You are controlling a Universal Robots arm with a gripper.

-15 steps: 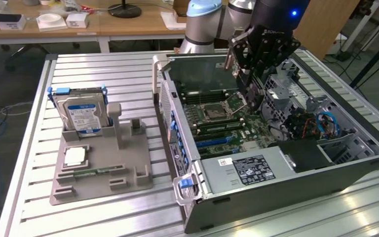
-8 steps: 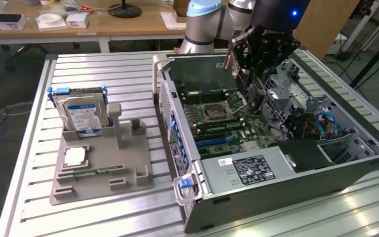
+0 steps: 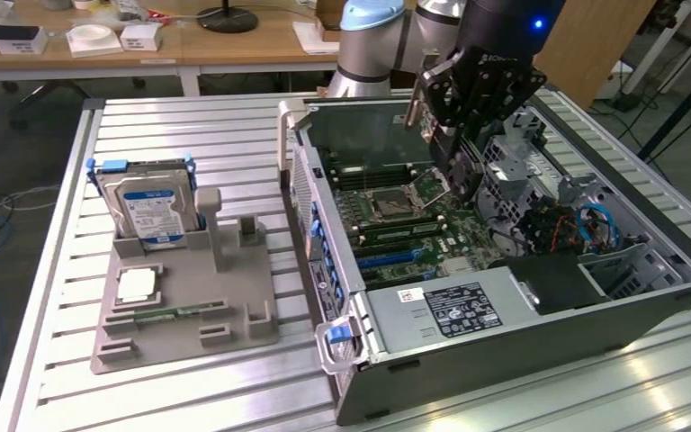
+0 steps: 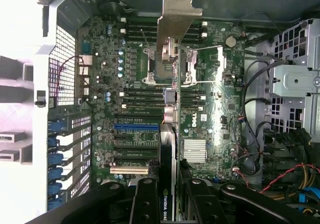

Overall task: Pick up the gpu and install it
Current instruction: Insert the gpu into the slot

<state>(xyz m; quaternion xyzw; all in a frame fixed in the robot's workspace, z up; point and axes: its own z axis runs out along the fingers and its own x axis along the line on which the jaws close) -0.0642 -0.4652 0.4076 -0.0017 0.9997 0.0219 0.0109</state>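
Observation:
My gripper (image 3: 457, 155) hangs above the open computer case (image 3: 525, 346), shut on the gpu (image 3: 462, 171), a thin black card held on edge over the motherboard (image 3: 412, 229). In the wrist view the gpu (image 4: 169, 139) runs edge-on away from my gripper (image 4: 170, 206), with its silver metal bracket (image 4: 178, 19) at the far end. Black fingers (image 4: 146, 204) press the card from both sides, and a white NVIDIA label shows between them. The card is above the board, apart from the expansion slots (image 4: 136, 126).
On the exterior view's left a grey fixture (image 3: 237, 310) holds an upright blue-labelled hard drive (image 3: 150, 211) and a slim green memory stick (image 3: 180, 312). Inside the case are the CPU socket (image 3: 391, 203), a power supply (image 3: 453, 310) and cables (image 3: 586, 225). A slatted metal table (image 3: 190, 135) lies underneath.

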